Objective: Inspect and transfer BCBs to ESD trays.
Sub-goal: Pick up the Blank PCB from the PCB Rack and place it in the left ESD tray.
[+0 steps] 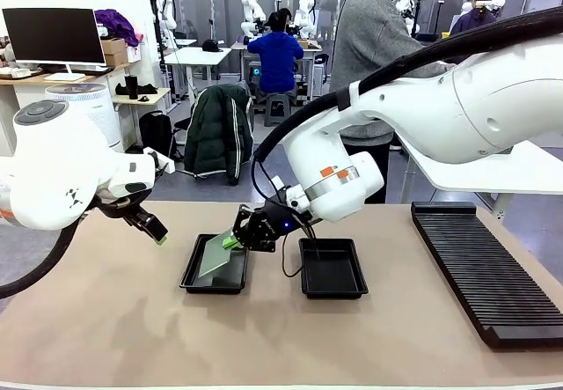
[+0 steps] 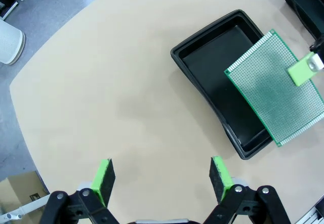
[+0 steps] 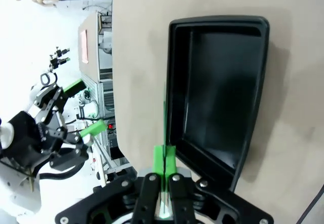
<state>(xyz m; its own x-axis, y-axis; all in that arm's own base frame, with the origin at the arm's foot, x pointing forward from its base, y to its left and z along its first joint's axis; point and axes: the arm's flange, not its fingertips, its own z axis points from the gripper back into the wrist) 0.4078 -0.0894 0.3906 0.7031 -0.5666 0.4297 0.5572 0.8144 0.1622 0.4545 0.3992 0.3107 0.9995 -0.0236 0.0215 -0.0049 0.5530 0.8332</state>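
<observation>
Landmark: left tray [image 1: 188, 277], black, shallow, on the tan table [image 1: 114, 328].
Left gripper [image 2: 162, 171]: released, jaws wide apart, nothing between the green pads [image 2: 104, 176]; hangs above bare table, near the left tray's outer side.
Circuit board [image 2: 276, 90]: green, tilted over the left tray, lower edge inside it, upper edge raised; contact with the tray floor cannot be told.
Right gripper [image 1: 236, 240]: clenched on the circuit board's upper edge, above the left tray's far inner corner.
Right tray [image 1: 303, 290]: just beside the left tray, holds nothing.
Rack [image 1: 493, 267]: long, black, ribbed; well apart from the left tray, past the right tray.
Person [image 1: 374, 47]: stands beyond the table's far edge, behind both trays.
</observation>
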